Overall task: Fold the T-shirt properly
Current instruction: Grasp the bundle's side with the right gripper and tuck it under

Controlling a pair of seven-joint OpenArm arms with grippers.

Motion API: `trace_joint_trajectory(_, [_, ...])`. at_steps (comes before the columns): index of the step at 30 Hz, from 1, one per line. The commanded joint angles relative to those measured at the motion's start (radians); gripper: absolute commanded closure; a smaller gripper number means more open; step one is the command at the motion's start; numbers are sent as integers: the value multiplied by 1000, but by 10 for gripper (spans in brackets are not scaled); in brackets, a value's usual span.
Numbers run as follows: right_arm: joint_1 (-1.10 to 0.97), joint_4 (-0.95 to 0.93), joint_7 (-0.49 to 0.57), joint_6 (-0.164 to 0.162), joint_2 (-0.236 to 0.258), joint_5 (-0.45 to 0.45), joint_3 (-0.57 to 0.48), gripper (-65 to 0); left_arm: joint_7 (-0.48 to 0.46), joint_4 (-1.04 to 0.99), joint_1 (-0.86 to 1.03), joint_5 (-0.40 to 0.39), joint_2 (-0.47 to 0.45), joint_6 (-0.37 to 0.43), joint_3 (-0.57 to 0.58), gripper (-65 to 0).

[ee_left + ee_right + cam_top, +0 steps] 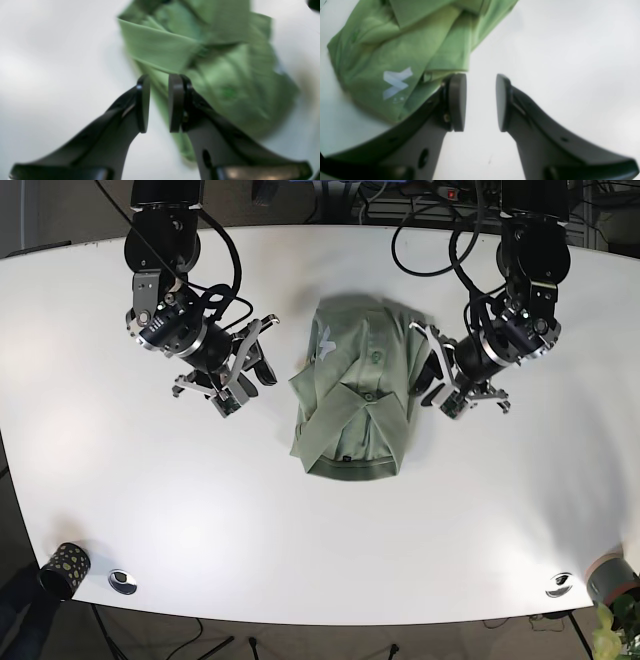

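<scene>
T-shirt (355,390), green, lies mid-table (200,510) in a compact rectangle, sleeves and sides tucked in, collar end toward the near edge. Folding looks mostly done; likely step in hand is the pause between folds, or a last halving or tidy-up. The next move would need only the right arm, to pinch a corner and adjust it.

Left gripper (437,373) sits just beside the shirt's edge, jaws parted a little, nothing between them. The left wrist view is blurred, so contact with the cloth is hard to rule out, but it looks clear. Right gripper (243,366) hangs near the other side, apart from the shirt, jaws parted, empty, over bare table.
</scene>
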Motion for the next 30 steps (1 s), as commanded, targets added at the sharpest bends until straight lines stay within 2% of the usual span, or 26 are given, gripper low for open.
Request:
trace_joint_trajectory(1, [54, 29, -17, 35, -9, 23, -2, -209, -20, 18, 13, -9, -7, -1, -4, -114])
trace_joint_trajectory(3, [100, 27, -88, 49, -18, 24, -2, -320, -20, 20, 55, -9, -5, -1, -4, -114])
trace_joint_trajectory(6, [140, 21, -126, 57, -64, 24, 15, -484, -28, 20, 93, -9, 15, -1, -3, -114])
trace_joint_trajectory(8, [157, 20, -132, 57, -87, 38, 35, -539, -29, 20, 102, -5, 35, -1, -6, -114])
trace_joint_trajectory(11, [201, -33, -172, 57, -113, 115, 54, -542, -32, 14, 122, -5, 45, -1, -6, -111])
trace_joint_trajectory(18, [336, -298, -203, 57, -117, 294, 123, -495, -106, 0, 147, -3, 76, 0, -4, -110])
trace_joint_trajectory(25, [456, -542, -201, 57, -115, 319, 204, -487, -126, -3, 153, -3, 93, 0, -9, -110])
trace_joint_trajectory(30, [513, -663, -175, 57, -115, 323, 213, -493, -154, 3, 182, -3, 90, 2, -10, -108])
